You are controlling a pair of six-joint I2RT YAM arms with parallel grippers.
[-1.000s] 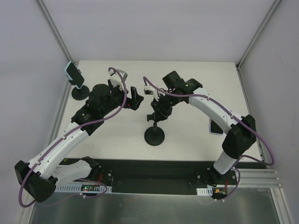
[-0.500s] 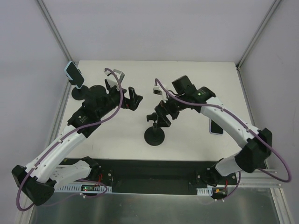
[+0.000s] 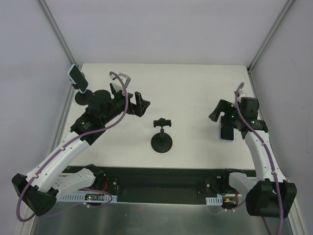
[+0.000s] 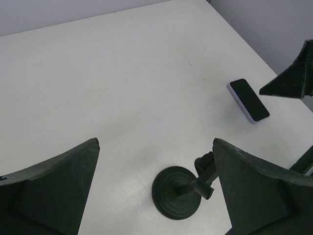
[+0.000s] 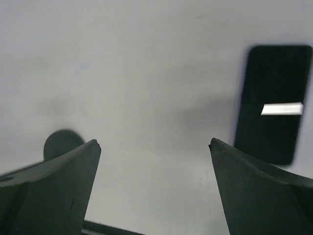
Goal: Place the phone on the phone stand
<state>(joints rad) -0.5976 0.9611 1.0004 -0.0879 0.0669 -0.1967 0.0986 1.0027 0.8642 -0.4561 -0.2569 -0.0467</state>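
Observation:
The empty black phone stand (image 3: 161, 139) is at the table's middle, its small clamp (image 3: 162, 123) on top; in the left wrist view its base (image 4: 178, 192) lies low between my fingers. The phone (image 3: 226, 133) lies flat, dark screen up, at the right side (image 4: 248, 100) (image 5: 274, 103). My right gripper (image 3: 221, 117) hovers open just left of and over the phone's far end, holding nothing (image 5: 154, 142). My left gripper (image 3: 128, 97) is open and empty, up and left of the stand (image 4: 155, 142).
A second stand (image 3: 84, 96) at the back left corner carries another phone (image 3: 78, 78) with a light blue case. The enclosure's frame posts and white walls close in the table. A blurred dark round shape (image 5: 61, 144) shows left in the right wrist view.
My right arm has left the stand's clamp and swung right to the phone, its jaws opening wide. The left gripper has drawn back slightly and opened a little more.

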